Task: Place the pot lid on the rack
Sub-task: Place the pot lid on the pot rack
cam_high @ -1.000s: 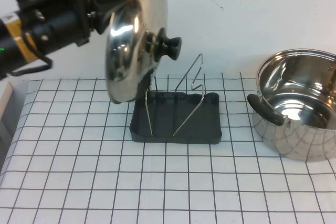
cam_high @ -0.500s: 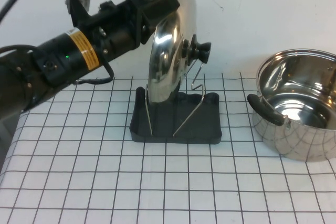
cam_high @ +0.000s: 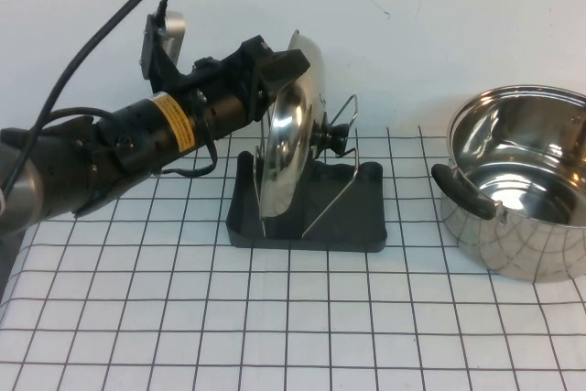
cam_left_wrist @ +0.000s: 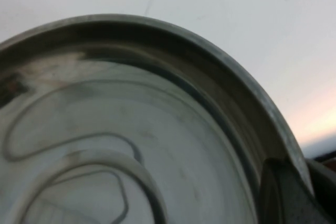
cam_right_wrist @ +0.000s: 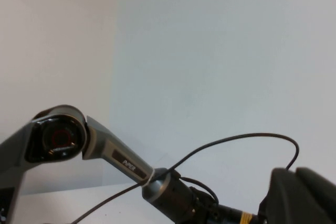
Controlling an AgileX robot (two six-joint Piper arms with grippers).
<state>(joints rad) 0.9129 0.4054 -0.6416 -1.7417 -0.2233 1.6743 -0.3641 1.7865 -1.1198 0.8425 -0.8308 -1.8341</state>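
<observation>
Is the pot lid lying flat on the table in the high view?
No: the lid stands on edge in the rack, held at its rim by the left tool.

Over the rack (cam_high: 311,217): taken by the upright pot lid (cam_high: 291,139) and the left claw (cam_high: 279,69) clamped on its top rim.
Rack's right side: wire loop (cam_high: 337,167) stands there (knob close by).
Between rack and pot (cam_high: 522,194): open surface (cam_high: 275,318).
Right claw: unseen in the high view.
</observation>
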